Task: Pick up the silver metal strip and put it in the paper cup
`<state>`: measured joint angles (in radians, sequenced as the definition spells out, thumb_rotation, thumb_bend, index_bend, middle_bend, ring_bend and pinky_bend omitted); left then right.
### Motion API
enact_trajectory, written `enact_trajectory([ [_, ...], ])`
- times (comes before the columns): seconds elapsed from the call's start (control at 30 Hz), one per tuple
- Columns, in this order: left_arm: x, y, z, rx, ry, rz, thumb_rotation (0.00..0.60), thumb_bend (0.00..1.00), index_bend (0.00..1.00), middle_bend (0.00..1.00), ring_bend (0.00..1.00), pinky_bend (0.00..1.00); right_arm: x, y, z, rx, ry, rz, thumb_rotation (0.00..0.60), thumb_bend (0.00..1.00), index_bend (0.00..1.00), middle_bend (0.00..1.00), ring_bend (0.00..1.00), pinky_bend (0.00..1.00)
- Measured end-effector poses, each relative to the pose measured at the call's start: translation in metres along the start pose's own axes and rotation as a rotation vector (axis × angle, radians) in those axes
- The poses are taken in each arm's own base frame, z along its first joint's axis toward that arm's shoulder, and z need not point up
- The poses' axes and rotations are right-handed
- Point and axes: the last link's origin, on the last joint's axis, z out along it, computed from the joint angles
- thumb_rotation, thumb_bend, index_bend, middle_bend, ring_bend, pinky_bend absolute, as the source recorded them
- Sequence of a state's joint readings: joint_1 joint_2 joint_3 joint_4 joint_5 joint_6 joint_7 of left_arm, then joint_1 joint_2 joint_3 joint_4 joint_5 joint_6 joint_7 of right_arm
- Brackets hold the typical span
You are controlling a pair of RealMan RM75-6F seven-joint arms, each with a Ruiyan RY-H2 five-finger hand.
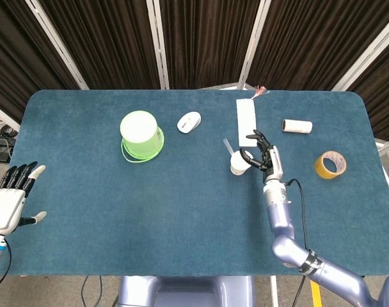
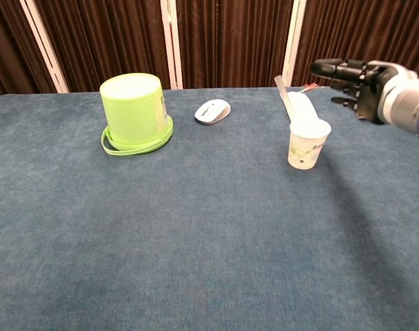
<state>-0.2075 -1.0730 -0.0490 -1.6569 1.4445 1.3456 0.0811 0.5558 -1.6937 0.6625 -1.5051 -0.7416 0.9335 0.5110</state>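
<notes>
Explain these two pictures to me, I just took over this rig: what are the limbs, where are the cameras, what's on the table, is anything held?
The limbs are robot arms with fingered hands. The head view looks down; the chest view looks across the blue table. The right hand hovers by the paper cup, holding nothing. The silver metal strip leans in the cup. The left hand waits open at the table's edge. Also there: an upturned green bucket, a white mouse, a white sheet, a small roll and yellow tape.
</notes>
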Motion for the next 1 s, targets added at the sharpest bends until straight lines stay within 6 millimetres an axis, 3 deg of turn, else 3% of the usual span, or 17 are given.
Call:
enact_trajectory([
  [0.23,0.000,0.000,0.000,-0.001,0.001,-0.001,0.600,0.12,0.00,0.00,0.00,0.00,0.032,-0.026,-0.015,0.072,0.003,-0.197,0.600,0.17,0.36,0.07,0.00,0.00],
  [0.47,0.000,0.001,-0.001,0.001,0.006,0.012,0.600,0.12,0.00,0.00,0.00,0.00,0.099,-0.046,-0.050,0.115,0.043,-0.718,0.600,0.13,0.30,0.03,0.00,0.00],
  [0.63,-0.001,0.001,-0.002,0.002,0.012,0.020,0.600,0.12,0.00,0.00,0.00,0.00,0.131,-0.037,-0.076,0.136,0.077,-1.148,0.600,0.13,0.11,0.00,0.00,0.00],
  [0.77,-0.002,0.000,-0.004,0.002,0.018,0.029,0.600,0.12,0.00,0.00,0.00,0.00,0.170,-0.014,-0.112,0.090,0.118,-1.497,0.600,0.13,0.01,0.00,0.00,0.00],
  [0.87,-0.002,0.000,-0.005,0.001,0.021,0.028,0.600,0.12,0.00,0.00,0.00,0.00,0.197,-0.002,-0.130,0.035,0.159,-1.628,0.600,0.13,0.00,0.00,0.00,0.00],
  [1.0,-0.002,-0.001,-0.006,-0.003,0.022,0.025,0.600,0.12,0.00,0.00,0.00,0.00,0.207,0.002,-0.132,0.008,0.184,-1.654,0.600,0.13,0.00,0.00,0.00,0.00],
])
